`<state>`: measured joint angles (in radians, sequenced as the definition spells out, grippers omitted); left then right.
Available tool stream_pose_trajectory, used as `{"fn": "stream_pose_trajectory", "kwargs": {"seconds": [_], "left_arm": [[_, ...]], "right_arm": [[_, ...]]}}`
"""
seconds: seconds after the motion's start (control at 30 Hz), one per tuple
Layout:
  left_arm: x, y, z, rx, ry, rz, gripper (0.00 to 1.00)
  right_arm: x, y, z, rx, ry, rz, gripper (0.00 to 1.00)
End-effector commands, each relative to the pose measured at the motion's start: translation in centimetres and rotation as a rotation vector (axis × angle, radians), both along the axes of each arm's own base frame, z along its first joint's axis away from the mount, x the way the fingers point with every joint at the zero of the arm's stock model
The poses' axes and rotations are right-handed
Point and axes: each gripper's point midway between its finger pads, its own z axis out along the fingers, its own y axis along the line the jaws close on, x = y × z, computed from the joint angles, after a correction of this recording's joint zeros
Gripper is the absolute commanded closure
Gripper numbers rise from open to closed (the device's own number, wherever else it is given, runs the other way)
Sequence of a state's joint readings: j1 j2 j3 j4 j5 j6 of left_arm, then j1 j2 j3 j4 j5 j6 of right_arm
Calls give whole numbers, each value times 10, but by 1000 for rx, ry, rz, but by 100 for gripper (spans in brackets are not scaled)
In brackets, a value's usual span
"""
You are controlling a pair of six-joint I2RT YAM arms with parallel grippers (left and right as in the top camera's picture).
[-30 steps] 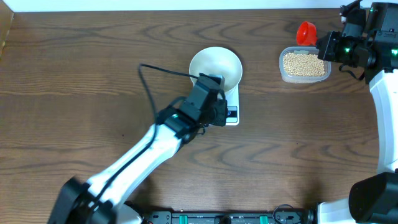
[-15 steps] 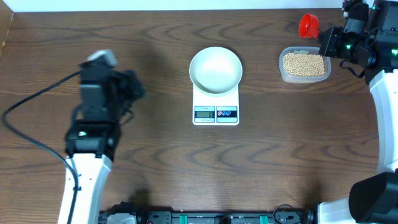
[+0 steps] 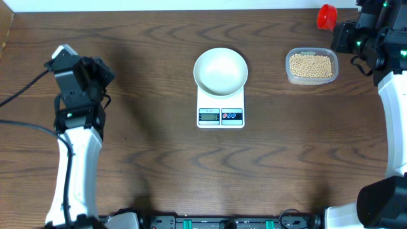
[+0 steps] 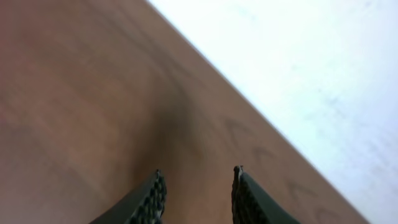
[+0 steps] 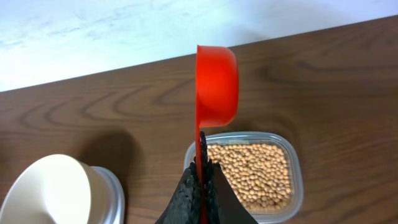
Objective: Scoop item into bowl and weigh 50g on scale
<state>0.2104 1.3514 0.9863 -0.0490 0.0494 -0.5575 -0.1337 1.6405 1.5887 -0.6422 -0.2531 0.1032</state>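
Observation:
The white bowl [image 3: 220,70] stands on the white scale [image 3: 220,114] at mid-table. Pale tan beans, the item [image 3: 311,65], fill a clear tub to the right. My right gripper [image 3: 346,35] is shut on the handle of a red scoop [image 3: 327,16], held behind the tub near the table's back edge. The right wrist view shows the scoop [image 5: 216,84] turned on its side above the beans [image 5: 249,174], my gripper [image 5: 202,171] pinching its thin handle, and the bowl [image 5: 46,190] at lower left. My left gripper [image 3: 95,71] hovers at the far left, open [image 4: 198,186] and holding nothing.
The clear rectangular tub [image 3: 289,71] sits right of the scale. The table's back edge meets a white wall [image 4: 298,62]. A black cable [image 3: 19,124] trails from the left arm. Bare wood [image 3: 152,83] lies between the left arm and the scale.
My left arm swung away from the scale to the far left, and its jaws parted. My right gripper moved the scoop slightly right and back.

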Motion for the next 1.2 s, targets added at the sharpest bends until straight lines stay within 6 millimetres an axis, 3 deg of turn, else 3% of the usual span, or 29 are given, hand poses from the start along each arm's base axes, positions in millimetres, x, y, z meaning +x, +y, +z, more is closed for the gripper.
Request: {"fn": "stream_pose_trajectory", "kwargs": {"seconds": [0.0,0.1,0.17,0.37,0.6,0.83,0.97,1.07,1.17], "left_arm": [[16,3,2,3,-53,-3,62],[27,-11,7,-14,-99,-98,64],[30,-25,6,-26,-105,-181,71],[23,-78,1,-82,-92,-468,79],[-18,-146,-49,-47,139,-747,85],[-55,-209,-68,65,230,-1015,85],[-81,-224,-80,146,289,-1150,86],[-87,-214,-87,204,353,-1126,89],[-90,-211,-80,248,340,-1127,90]], "right_arm": [[-2,-10,12,2,-18,-57,99],[-4,-10,10,3,-5,-57,99],[-6,-9,8,0,1,-53,99],[-12,-8,1,-29,34,-25,99],[-18,-7,-6,-27,72,-16,99],[-23,-6,-10,-37,97,-3,99],[-23,-6,-11,-37,98,-3,99],[-23,-6,-11,-37,98,-3,99],[-23,-6,-10,-52,94,8,99]]}}
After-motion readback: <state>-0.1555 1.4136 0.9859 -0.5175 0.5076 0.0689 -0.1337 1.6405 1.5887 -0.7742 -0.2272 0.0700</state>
